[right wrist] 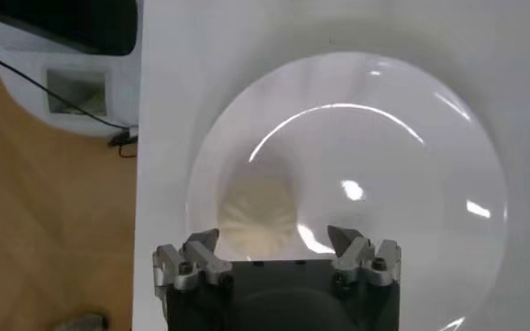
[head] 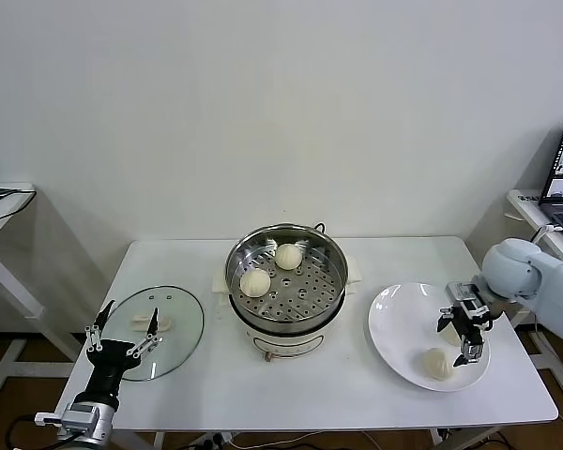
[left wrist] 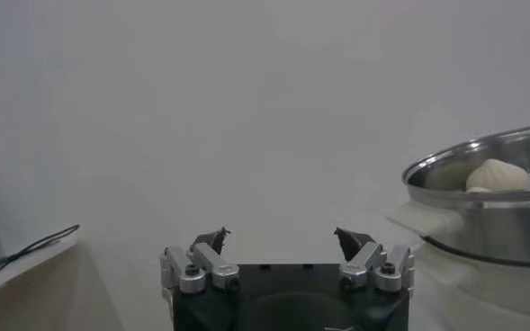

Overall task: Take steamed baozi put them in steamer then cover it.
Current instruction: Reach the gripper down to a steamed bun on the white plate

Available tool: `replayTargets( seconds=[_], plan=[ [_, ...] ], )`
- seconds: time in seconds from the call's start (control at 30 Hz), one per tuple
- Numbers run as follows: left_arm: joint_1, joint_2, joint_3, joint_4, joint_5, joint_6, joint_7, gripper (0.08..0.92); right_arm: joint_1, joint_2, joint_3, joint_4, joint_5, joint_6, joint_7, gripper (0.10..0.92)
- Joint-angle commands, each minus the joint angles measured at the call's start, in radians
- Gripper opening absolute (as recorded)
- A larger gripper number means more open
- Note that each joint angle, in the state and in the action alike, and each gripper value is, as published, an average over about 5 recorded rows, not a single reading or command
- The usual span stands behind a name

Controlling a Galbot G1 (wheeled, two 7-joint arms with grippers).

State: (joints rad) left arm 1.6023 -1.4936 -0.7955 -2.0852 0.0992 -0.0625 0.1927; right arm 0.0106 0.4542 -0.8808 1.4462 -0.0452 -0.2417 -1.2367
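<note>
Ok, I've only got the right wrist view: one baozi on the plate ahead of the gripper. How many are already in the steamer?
Observer: Two baozi, one toward the robot's left and one at the back of the steamer.
Operator: Is the lid on yet?
Observer: No. The glass lid lies flat on the table, to the left of the steamer.
Operator: And the left arm?
Observer: The left gripper is open and holds nothing, at the table's front left corner by the lid's near edge.
</note>
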Motion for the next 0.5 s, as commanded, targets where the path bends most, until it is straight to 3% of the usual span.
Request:
replayTargets(
  seconds=[0.03, 0.5],
  plan=[
    [-0.005, 0.001, -0.002, 0.024, 0.002, -0.002, 0.0, 0.823, -0.093, 0.021, 0.061, -0.024, -0.047, 0.013, 0.016, 0.823],
    [-0.004, 0.001, -0.008, 0.024, 0.002, -0.003, 0.001, 0.823, -0.139, 0.056, 0.097, -0.049, -0.073, 0.014, 0.012, 0.823]
  ],
)
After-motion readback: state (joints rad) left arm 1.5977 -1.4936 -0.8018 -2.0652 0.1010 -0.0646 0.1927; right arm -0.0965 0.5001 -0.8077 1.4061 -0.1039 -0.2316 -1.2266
